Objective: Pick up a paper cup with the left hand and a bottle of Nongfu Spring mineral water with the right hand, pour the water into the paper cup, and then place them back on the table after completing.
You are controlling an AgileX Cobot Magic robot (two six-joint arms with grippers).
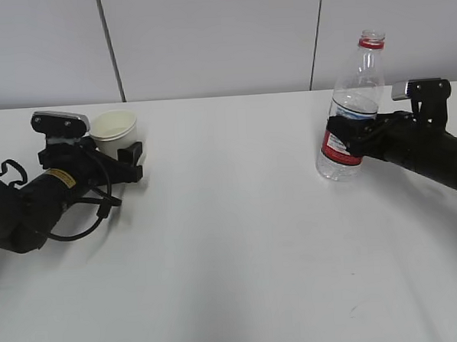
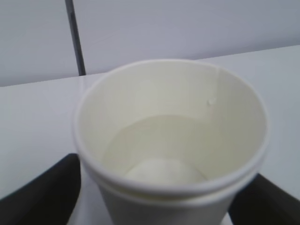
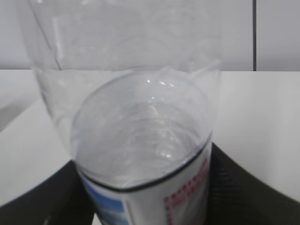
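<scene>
The white paper cup (image 1: pixel 114 129) stands on the white table (image 1: pixel 232 247) at the left; in the left wrist view the paper cup (image 2: pixel 168 140) holds some clear water (image 2: pixel 159 154). My left hand's gripper (image 1: pixel 125 152) sits around the cup's lower part, open, with a strip of table showing between one finger (image 2: pixel 42 192) and the cup wall. The uncapped Nongfu Spring bottle (image 1: pixel 351 95), red label low down, leans slightly at the right. My right hand's gripper (image 1: pixel 351 138) is shut on its label, with black fingers (image 3: pixel 248 187) pressed on both sides of the bottle (image 3: pixel 140 140).
A pale panelled wall (image 1: pixel 206 34) runs behind the table's far edge. Loose black cables (image 1: pixel 85 217) hang from the left arm onto the tabletop. The wide stretch of table between the two arms carries only faint scuffs.
</scene>
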